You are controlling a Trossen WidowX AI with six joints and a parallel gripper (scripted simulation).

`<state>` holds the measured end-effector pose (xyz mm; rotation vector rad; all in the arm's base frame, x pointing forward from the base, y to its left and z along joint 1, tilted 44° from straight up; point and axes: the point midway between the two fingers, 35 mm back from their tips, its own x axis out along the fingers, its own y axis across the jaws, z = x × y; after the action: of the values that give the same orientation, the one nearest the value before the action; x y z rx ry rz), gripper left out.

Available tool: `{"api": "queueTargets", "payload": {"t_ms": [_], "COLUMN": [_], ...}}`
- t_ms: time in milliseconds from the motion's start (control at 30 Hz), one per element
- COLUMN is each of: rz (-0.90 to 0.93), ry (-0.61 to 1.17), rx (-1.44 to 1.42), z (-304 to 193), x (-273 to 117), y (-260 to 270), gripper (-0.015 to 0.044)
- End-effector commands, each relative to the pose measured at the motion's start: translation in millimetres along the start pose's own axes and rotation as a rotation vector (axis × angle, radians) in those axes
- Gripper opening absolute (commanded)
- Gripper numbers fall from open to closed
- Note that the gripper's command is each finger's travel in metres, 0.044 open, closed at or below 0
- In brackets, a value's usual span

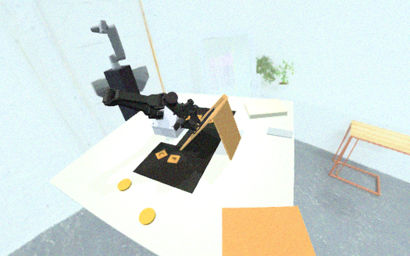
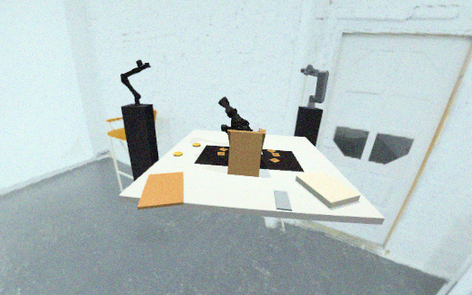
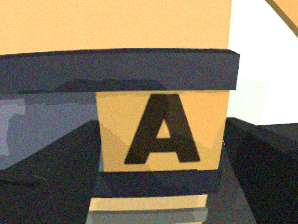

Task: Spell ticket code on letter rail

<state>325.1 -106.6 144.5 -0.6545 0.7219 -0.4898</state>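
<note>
My gripper (image 3: 163,128) (image 1: 197,126) is shut on the A tile (image 3: 210,112). The letter is upright in the wrist view. The tile sits between the rail's dark upper lip (image 3: 150,71) and lower lip (image 3: 160,183), its right edge just inside the upper lip's right end. Left of it, the visible slot shows bare blue-grey. The board (image 1: 228,130) (image 2: 244,154) (image 3: 115,25) leans upright and hides the fingers in the exterior view. Loose tiles (image 1: 161,154) (image 1: 173,158) (image 2: 221,154) (image 2: 274,160) lie on the black mat (image 1: 188,181) (image 2: 290,165). I cannot make out the ticket's code.
A pale block (image 1: 166,131) stands under the arm. Two yellow discs (image 1: 124,184) (image 1: 147,216) lie near the counter's edge. An orange slab (image 1: 264,230) (image 2: 162,190), a cream slab (image 1: 265,108) (image 2: 327,189) and a grey flat piece (image 1: 279,133) (image 2: 282,200) lie in front of the board in the exterior view.
</note>
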Motion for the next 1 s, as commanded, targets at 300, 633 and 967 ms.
{"api": "queueTargets", "payload": {"t_ms": [300,633,967], "rz": [-0.004,-0.004,-0.003], "ry": [0.003,0.003,0.003], "rx": [0.003,0.003,0.004], "z": [-1,-1,-1], "x": [1,1,1], "y": [11,18,26], "gripper": [0.0,0.0,0.0]}}
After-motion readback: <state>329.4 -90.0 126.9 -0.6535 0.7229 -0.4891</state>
